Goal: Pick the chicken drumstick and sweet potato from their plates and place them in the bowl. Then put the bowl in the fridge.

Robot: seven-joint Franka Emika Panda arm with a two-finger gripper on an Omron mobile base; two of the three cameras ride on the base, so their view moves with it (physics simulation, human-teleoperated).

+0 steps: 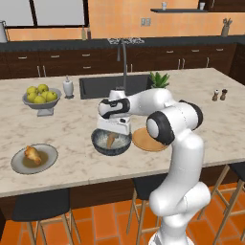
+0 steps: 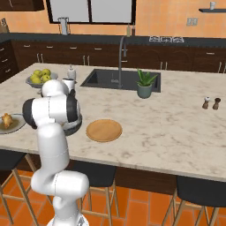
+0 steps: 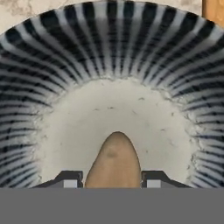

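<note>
The dark ribbed bowl (image 1: pixel 98 143) (image 3: pixel 109 43) stands near the front of the island counter, with my gripper (image 1: pixel 114 133) (image 3: pixel 111 180) lowered into it. The brown-orange sweet potato (image 1: pixel 111 140) (image 3: pixel 114 157) stands upright between the two fingertips, just above the bowl's pale speckled floor. The chicken drumstick (image 1: pixel 32 153) (image 2: pixel 6 119) lies on the grey plate (image 1: pixel 19 165) (image 2: pixel 16 126) to the left. The tan wooden plate (image 1: pixel 143 142) (image 2: pixel 103 130) lies bare on the bowl's right. In the right base view my arm covers most of the bowl (image 2: pixel 76 126). The fridge is out of view.
A footed bowl of yellow-green fruit (image 1: pixel 42 98) (image 2: pixel 40 78) and a white dispenser (image 1: pixel 68 87) stand behind the plates. Further back are the sink (image 1: pixel 107 86) with its tall faucet, a potted plant (image 1: pixel 159 79) (image 2: pixel 145 84) and two shakers (image 1: pixel 219 94). Stools stand under the counter's front edge.
</note>
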